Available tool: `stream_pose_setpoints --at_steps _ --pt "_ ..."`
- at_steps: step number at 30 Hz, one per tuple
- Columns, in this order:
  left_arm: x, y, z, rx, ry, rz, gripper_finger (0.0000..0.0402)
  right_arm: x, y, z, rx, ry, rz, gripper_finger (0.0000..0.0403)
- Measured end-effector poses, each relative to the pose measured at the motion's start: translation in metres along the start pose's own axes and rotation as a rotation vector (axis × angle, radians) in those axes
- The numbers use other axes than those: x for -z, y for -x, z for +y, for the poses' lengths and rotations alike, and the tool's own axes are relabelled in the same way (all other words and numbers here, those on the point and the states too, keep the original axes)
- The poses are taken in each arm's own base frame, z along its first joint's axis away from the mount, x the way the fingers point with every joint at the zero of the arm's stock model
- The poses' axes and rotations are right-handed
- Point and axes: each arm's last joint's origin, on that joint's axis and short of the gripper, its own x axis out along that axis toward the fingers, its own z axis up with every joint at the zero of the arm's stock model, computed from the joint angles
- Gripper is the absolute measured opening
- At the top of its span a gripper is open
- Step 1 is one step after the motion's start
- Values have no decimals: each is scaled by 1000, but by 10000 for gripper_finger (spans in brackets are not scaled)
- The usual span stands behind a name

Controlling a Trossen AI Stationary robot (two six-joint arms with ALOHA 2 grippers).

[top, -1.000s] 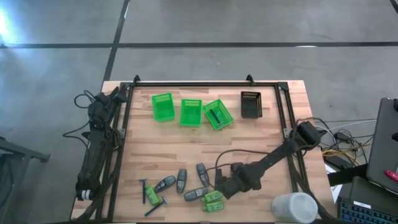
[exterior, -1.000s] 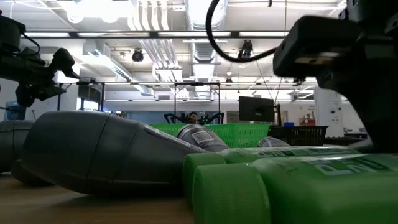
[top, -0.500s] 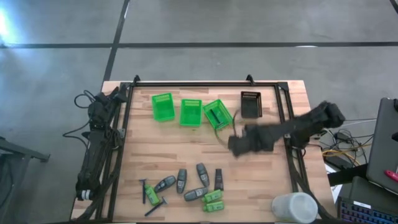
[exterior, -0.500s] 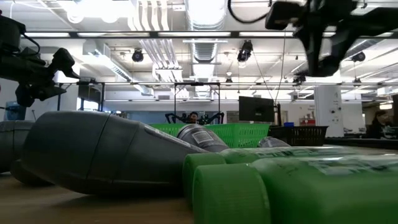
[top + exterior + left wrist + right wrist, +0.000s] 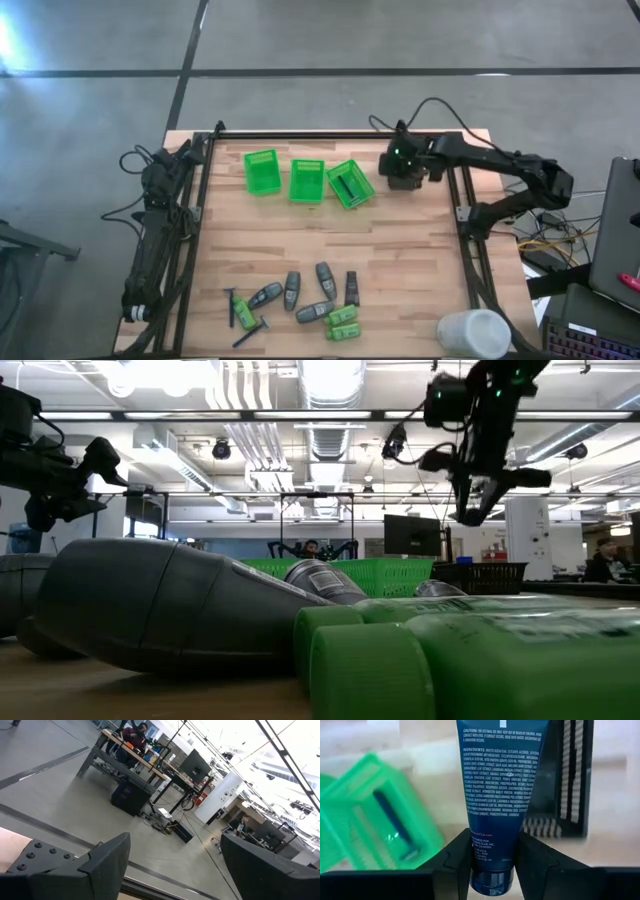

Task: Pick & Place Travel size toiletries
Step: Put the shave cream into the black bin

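My right gripper (image 5: 403, 172) is at the table's far side, above the black basket (image 5: 575, 775), shut on a dark blue tube with white print (image 5: 502, 780). In the low view it (image 5: 472, 512) hangs high and points down. Beside the black basket stands a green basket (image 5: 365, 820) with a razor (image 5: 395, 827) in it. Near the near edge lie grey tubes (image 5: 291, 288) (image 5: 351, 287), green bottles (image 5: 342, 317) and razors (image 5: 250, 333). My left gripper (image 5: 175, 865) is open at the table's left edge, facing the room. My right gripper pinches the tube between its two fingers (image 5: 455, 857) at the tube's end nearest the wrist (image 5: 490, 870). It comes from above, pointing down, with the tube running lengthwise out from the fingers. The tube hangs below them, lifted clear of the table and over the black basket's edge.
Three green baskets (image 5: 262, 172) (image 5: 306, 181) (image 5: 350, 184) stand in a row along the far side, left of the black one. A big white cylinder (image 5: 472, 333) stands at the near right corner. Bare wood lies between the baskets and the toiletries. Black rails (image 5: 330, 134) frame the table.
My right gripper rose from the pile of toiletries near the near edge and swung across the table to the far edge, ending above the black basket and pointing down. The dark tube went with it, lifted clear. The other toiletries stayed where they were.
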Motion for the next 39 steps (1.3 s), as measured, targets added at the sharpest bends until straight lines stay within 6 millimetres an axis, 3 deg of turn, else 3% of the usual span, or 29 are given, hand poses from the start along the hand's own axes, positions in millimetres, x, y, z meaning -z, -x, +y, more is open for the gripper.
stream_pose_setpoints --at_steps 8,16,21,31,39 --pt "0 0 0 0 0 0 316 -29 -26 -8 72 97 22 119" --pt "0 0 0 0 0 0 316 -28 -58 -4 171 155 97 119" --pt "0 0 0 0 0 0 316 -28 -63 -4 187 159 108 160" --pt "0 0 0 0 0 0 316 -20 -45 -1 118 146 94 249" --pt "0 0 0 0 0 0 316 22 -5 13 -30 134 72 277"
